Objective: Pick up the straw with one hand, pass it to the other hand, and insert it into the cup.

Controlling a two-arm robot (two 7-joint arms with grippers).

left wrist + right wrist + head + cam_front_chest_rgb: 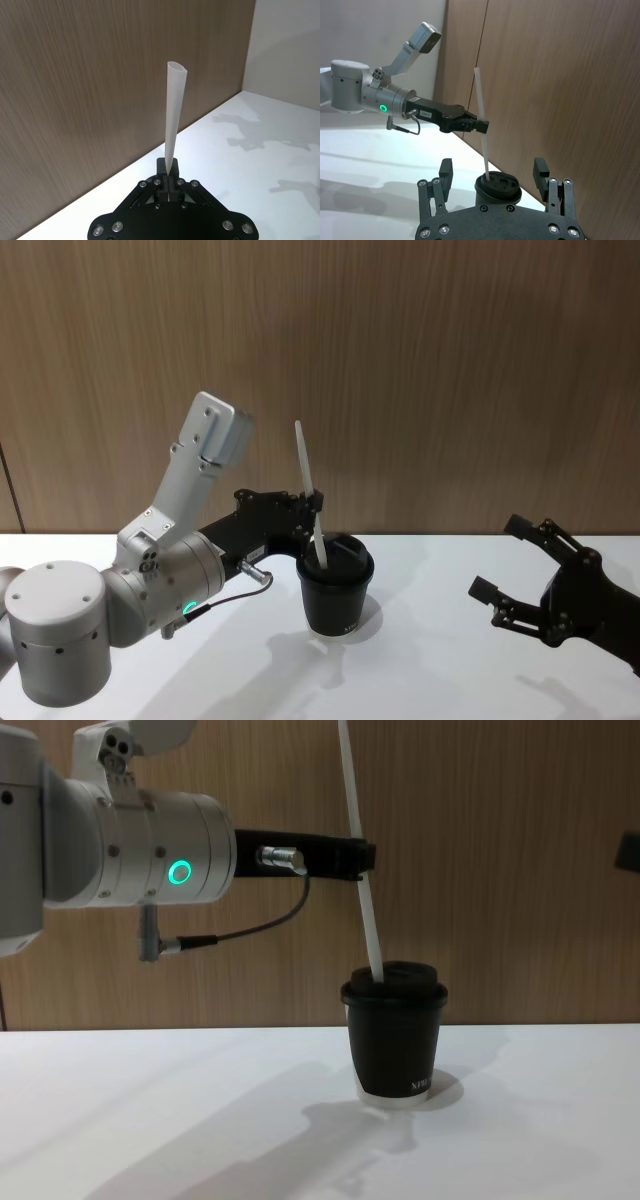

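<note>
My left gripper (318, 508), reaching in from the lower left of the head view toward centre frame, is clamped on the straw (309, 490) about midway along it; my right gripper (520, 565) sits at the lower right with its fingers spread wide and empty, well apart from the work. The cup (335, 595) stands upright at lower centre on the table (450, 680), directly below my left gripper. The straw's long axis runs near vertical, tilted slightly, its lower end apparently already entered in the lid opening, so I judge the remaining move is straight down along that axis.
</note>
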